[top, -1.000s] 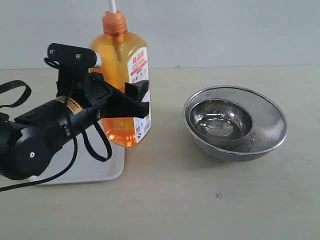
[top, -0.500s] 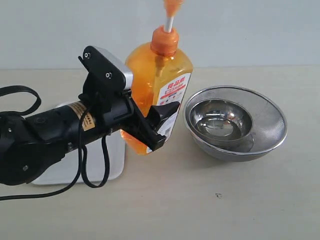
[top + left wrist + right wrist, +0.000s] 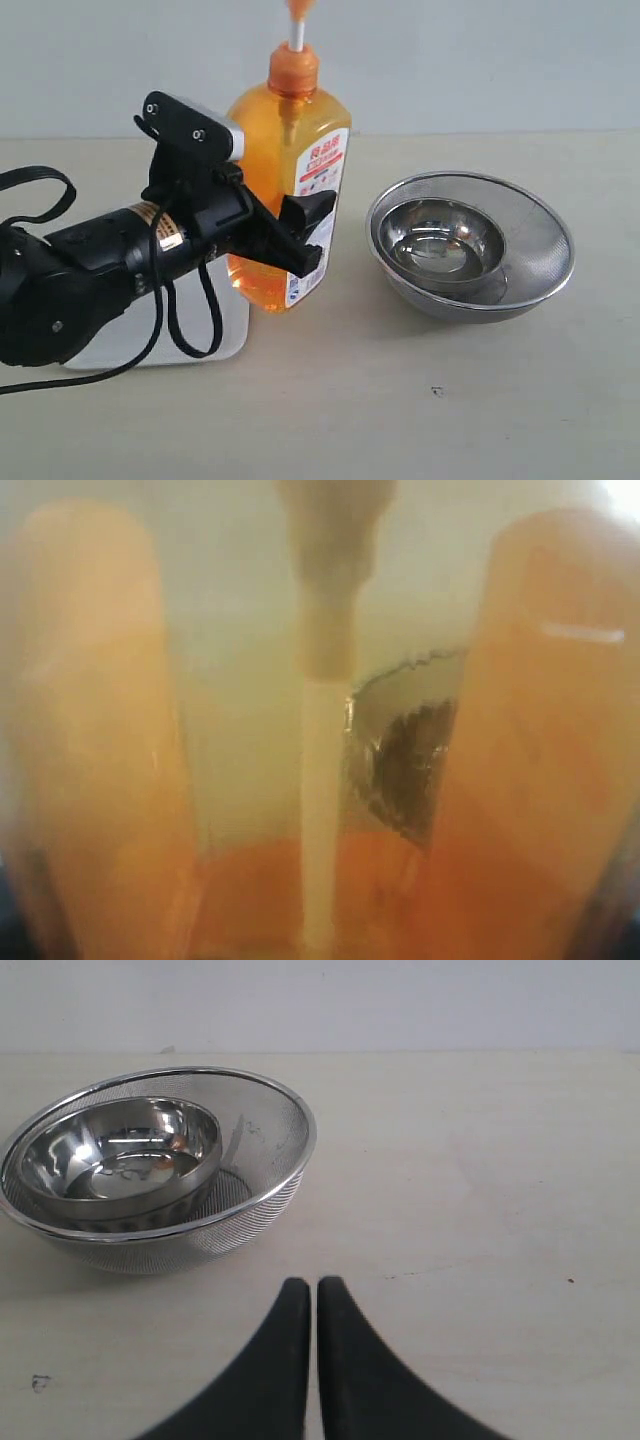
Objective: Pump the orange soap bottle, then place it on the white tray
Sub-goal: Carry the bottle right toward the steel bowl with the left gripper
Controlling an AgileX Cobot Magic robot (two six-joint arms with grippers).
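- The black left gripper (image 3: 310,235) has its jaws clamped around the middle of the tall translucent orange soap bottle (image 3: 285,180), pressing on the white-and-orange label.
- The orange soap bottle leans slightly and overlaps the right edge of the flat white tray (image 3: 228,335) in the exterior view.
- Whether its base touches the beige tabletop (image 3: 420,400) cannot be told.
- The bottle's orange collar (image 3: 293,70) carries a white stem (image 3: 297,37), and the pump head is cut off by the top of the exterior view.
- In the left wrist view the bottle (image 3: 520,730) fills the blurred picture, with its pale inner tube (image 3: 322,780) running down the middle.
- To the right, well apart from the tray, a round steel mesh bowl (image 3: 540,260) stands on the tabletop with a smaller polished steel bowl (image 3: 445,240) nested inside.
- The right gripper (image 3: 313,1282) hovers over bare tabletop near the mesh bowl (image 3: 260,1190). Its black jaws are pressed together with nothing between them.
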